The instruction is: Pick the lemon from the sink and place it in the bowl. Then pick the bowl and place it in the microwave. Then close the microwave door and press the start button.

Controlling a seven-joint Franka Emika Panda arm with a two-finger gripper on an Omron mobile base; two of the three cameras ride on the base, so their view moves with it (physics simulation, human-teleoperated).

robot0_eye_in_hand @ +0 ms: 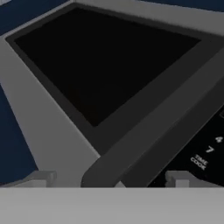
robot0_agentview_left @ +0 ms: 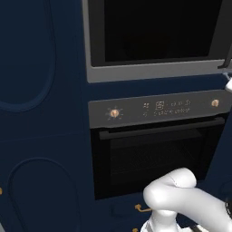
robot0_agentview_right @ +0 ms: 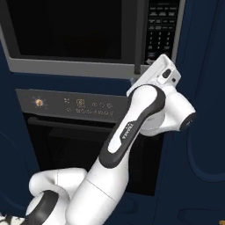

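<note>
Two small finger tips (robot0_eye_in_hand: 43, 178) are seen at the foot of the hand view, set wide apart with nothing between them, so the gripper (robot0_eye_in_hand: 111, 180) is judged to be spread wide and empty. The microwave (robot0_agentview_left: 158, 38) is taken as the landmark. Its door (robot0_agentview_right: 66, 28), a broad dark glass panel in a grey frame, is seen lying flush with the front, so it is judged to be already shut. Just right of the door, a dark vertical handle bar (robot0_agentview_right: 141, 37) is seen, and right of that the keypad (robot0_agentview_right: 161, 26) with its rows of small keys. The hand is held close in front of the microwave's lower right corner, at the foot of the handle and keypad; it is presumably kept there because the start button is to be pressed. In the hand view, the handle runs diagonally between the finger tips, with the printed keys (robot0_eye_in_hand: 209, 151) close beside one tip. Below the microwave, the oven (robot0_agentview_left: 156, 149) with its brass knobs and bar handle is left untouched. The lemon and the bowl are judged to be behind the dark glass, though this cannot be confirmed.
</note>
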